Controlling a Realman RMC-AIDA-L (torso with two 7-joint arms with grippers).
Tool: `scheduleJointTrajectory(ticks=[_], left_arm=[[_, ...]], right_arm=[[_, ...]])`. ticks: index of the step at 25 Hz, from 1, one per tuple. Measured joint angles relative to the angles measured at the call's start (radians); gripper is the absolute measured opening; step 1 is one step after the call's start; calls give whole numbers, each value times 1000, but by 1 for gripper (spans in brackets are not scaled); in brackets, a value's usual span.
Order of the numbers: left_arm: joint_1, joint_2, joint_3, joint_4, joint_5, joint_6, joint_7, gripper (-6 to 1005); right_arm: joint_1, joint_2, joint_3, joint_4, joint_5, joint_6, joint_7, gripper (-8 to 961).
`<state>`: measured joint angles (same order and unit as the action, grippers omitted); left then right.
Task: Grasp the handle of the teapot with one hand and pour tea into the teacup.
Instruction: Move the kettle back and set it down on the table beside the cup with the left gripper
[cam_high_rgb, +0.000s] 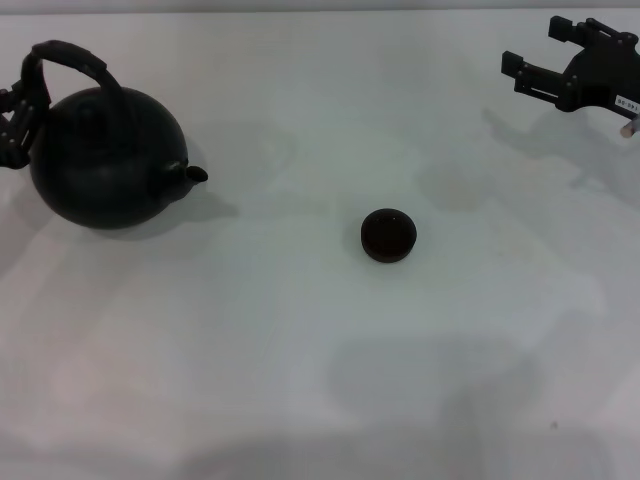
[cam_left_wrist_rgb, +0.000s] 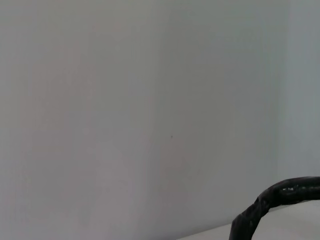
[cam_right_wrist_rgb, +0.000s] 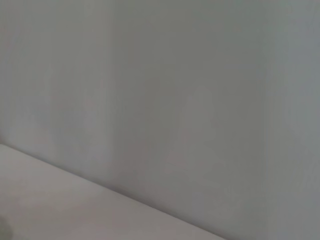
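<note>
Sitting on the white table (cam_high_rgb: 300, 380) at the far left of the head view, the teapot (cam_high_rgb: 105, 160) is upright, its round matte-black body turned so the short spout (cam_high_rgb: 190, 173) points toward the middle of the table. Its handle (cam_high_rgb: 70, 58) arches up over the top, and the left gripper (cam_high_rgb: 22, 105) is at the handle's outer end, right at the picture's edge, touching or nearly touching the band; whether its fingers are closed on the handle cannot be told from here. In the left wrist view only a curved piece of that black handle shows low in the corner against a pale background, with no fingers visible. The teacup (cam_high_rgb: 388, 235) stands by itself near the centre of the table, well apart from the teapot and roughly in line with the spout's direction; its inside looks dark. The right gripper (cam_high_rgb: 535, 68) hangs above the table's far right corner, far from both items, its fingers spread apart and holding nothing. The right wrist view shows only pale, bare surfaces.
</note>
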<state>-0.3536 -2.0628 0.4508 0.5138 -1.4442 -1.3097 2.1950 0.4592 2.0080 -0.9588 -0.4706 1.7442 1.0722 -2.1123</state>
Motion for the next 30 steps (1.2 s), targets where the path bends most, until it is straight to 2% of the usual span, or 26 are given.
scheduleJointTrajectory(ticks=[23, 30], left_arm=[[-13, -9, 0, -40, -2, 62, 97, 93], [-6, -11, 0, -71, -60, 63, 160, 92]], right_arm=[[7, 0, 0, 0, 0, -5, 0, 857], [3, 0, 0, 1, 0, -6, 0, 857]])
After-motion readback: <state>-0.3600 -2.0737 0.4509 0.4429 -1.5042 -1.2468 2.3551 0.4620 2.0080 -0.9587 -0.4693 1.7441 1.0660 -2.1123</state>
